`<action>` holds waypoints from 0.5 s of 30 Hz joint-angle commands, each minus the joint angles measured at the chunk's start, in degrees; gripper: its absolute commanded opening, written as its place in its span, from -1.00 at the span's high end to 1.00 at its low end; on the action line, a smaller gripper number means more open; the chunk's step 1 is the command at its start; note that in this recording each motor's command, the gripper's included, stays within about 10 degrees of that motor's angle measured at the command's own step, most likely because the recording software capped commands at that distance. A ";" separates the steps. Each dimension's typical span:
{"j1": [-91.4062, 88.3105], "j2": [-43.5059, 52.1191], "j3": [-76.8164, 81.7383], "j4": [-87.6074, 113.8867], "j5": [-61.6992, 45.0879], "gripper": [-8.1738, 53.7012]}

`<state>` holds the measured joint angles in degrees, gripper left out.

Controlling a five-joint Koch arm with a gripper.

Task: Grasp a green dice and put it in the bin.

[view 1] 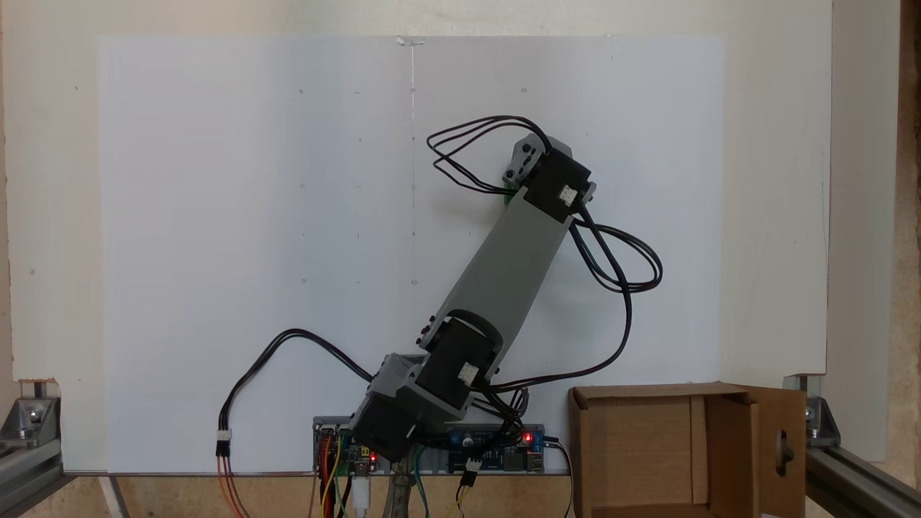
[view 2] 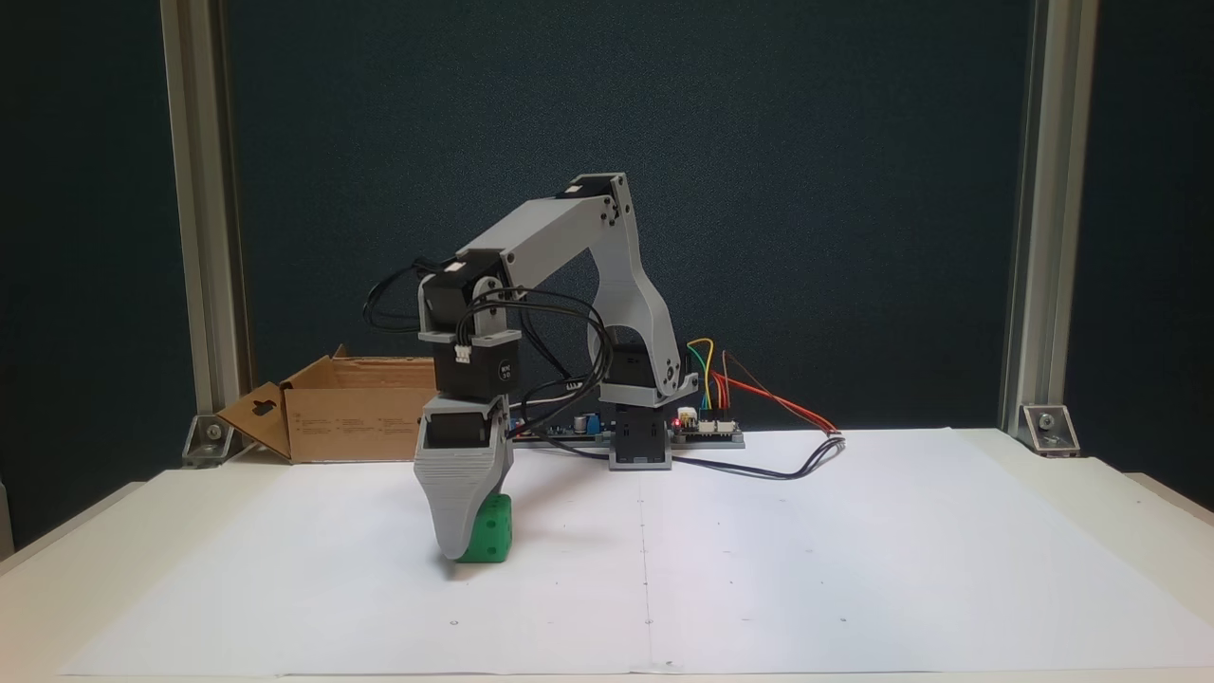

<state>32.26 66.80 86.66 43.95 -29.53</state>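
Observation:
The green dice (view 2: 491,533) rests on the white paper sheet, left of centre in a fixed view. My gripper (view 2: 455,548) points straight down at it, tip at the table, and its grey front jaw covers the dice's left part. Only that one jaw shows, so I cannot tell whether the gripper is open or shut. From above, only a sliver of the green dice (view 1: 509,196) peeks out under the wrist motor. The bin (view 1: 727,439), a brown cardboard box with open flaps, stands at the lower right beside the arm's base; the bin (view 2: 360,417) is seen behind the arm to the left.
Circuit boards (view 2: 707,427) with coloured wires sit by the arm's base (view 2: 637,441). Black cables (view 1: 619,259) loop around the wrist. Aluminium frame posts (view 2: 1043,285) stand at the table's corners. The white paper sheet (view 1: 252,252) covers most of the table.

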 commanded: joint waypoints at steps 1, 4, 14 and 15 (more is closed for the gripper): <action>0.00 0.79 -1.05 -0.18 -3.87 -0.68; -0.26 0.70 -0.97 -0.18 -3.87 -0.68; -0.88 0.62 1.41 -1.05 -3.87 -0.67; -1.05 0.62 1.58 -1.14 -3.87 -0.67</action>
<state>31.29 66.80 89.21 43.07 -29.53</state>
